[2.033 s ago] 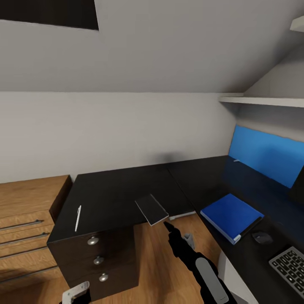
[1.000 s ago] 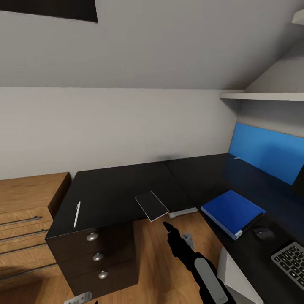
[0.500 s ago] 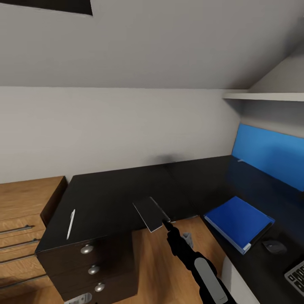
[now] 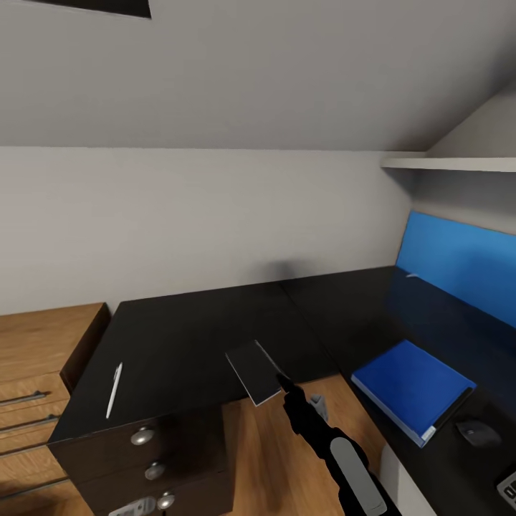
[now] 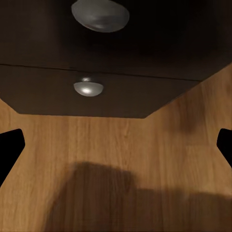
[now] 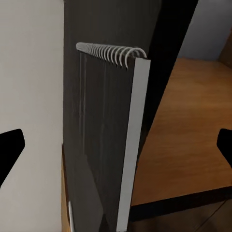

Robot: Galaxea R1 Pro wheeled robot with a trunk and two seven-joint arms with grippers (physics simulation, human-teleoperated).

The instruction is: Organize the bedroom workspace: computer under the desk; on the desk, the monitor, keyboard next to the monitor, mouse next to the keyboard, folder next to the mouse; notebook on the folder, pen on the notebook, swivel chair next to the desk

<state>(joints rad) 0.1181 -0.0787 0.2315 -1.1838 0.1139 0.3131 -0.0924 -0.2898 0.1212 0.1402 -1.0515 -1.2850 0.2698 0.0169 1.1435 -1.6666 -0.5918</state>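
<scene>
Notebook, spiral-bound and dark-covered, overhangs the front edge of the black worktop, the right gripper at its corner with fingers spread wide in the wrist view, not yet clamped. A clean pickup likely means closing on the overhanging edge, then carrying it to the blue folder. The pen lies well apart.

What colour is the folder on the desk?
The folder is bright blue with a thin white edge, lying flat on the black desk. The head view shows it best.
</scene>
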